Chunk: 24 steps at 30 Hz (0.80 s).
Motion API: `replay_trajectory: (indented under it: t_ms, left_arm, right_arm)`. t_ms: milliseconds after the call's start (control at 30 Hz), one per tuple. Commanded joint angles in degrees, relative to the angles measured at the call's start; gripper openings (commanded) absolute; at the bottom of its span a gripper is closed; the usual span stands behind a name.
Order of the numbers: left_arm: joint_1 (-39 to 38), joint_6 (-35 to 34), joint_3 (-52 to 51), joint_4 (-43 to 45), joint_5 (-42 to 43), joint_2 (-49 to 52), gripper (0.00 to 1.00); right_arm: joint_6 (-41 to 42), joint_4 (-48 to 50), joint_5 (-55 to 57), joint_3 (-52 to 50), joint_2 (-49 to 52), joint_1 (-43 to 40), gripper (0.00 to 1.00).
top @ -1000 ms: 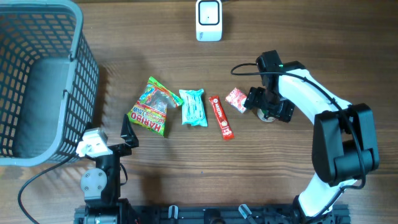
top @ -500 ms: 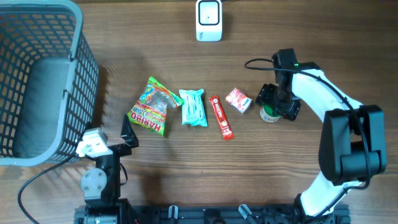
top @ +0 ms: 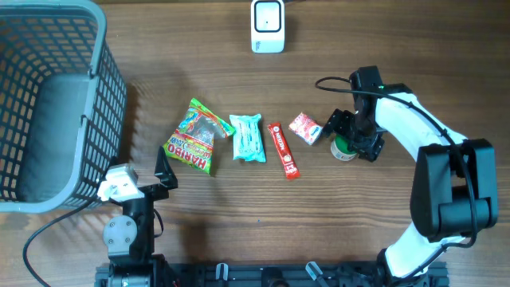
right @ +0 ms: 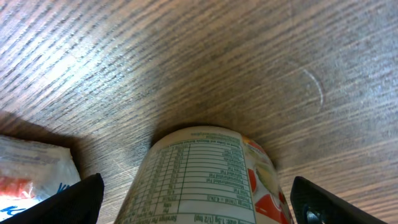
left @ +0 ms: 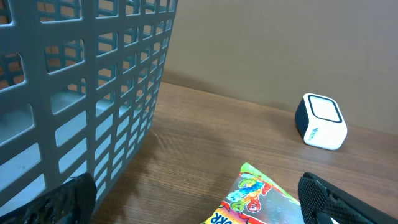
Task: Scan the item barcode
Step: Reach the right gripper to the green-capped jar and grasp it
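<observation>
Two arms are seen at the near edge of the table. The right arm is stretched from the near right corner toward the middle, its wrist bent downward, and the right gripper is lowered over a small tub. Its jaws are spread wide on either side of the tub, and in the right wrist view a strip of wood is visible between each finger and the tub's printed label, so no grip is shown. The tub is stood upright on the right half of the table, just beside a small red-and-white packet. That packet ends a row with a red stick, a pale teal packet and a Haribo bag, all laid across the middle. The left arm is folded at the near edge, beside the basket that fills the far left corner. The left gripper is held well above the table with its jaws spread, nothing between them. The scanner is set at the middle of the far edge. Bare wood is seen between the tub and the scanner, and between the tub and the right edge.
</observation>
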Motion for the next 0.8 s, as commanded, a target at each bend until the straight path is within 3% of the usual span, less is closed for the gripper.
replay_trajectory:
  t_ms: [0, 233, 433, 600, 767]
  left_arm:
    - [0.1, -0.1, -0.2, 0.0, -0.7, -0.5, 1.0]
    - [0.1, -0.1, -0.2, 0.0, -0.7, -0.5, 1.0]
    - [0.1, -0.1, -0.2, 0.0, -0.7, -0.5, 1.0]
    - [0.1, -0.1, -0.2, 0.0, -0.7, -0.5, 1.0]
    - [0.1, -0.1, -0.2, 0.0, -0.7, -0.5, 1.0]
  right_arm:
    - [4.2, -1.3, -2.8, -2.6, 3.3, 0.3, 0.96]
    - [5.3, -5.7, -2.9, -0.2, 2.3, 0.3, 0.91]
    - [9.4, -8.0, -2.6, 0.0, 1.4, 0.4, 0.98]
    - [16.3, -8.0, -2.7, 0.1, 1.1, 0.8, 1.0]
    - [24.1, -7.9, -2.6, 0.0, 0.5, 3.4, 0.95]
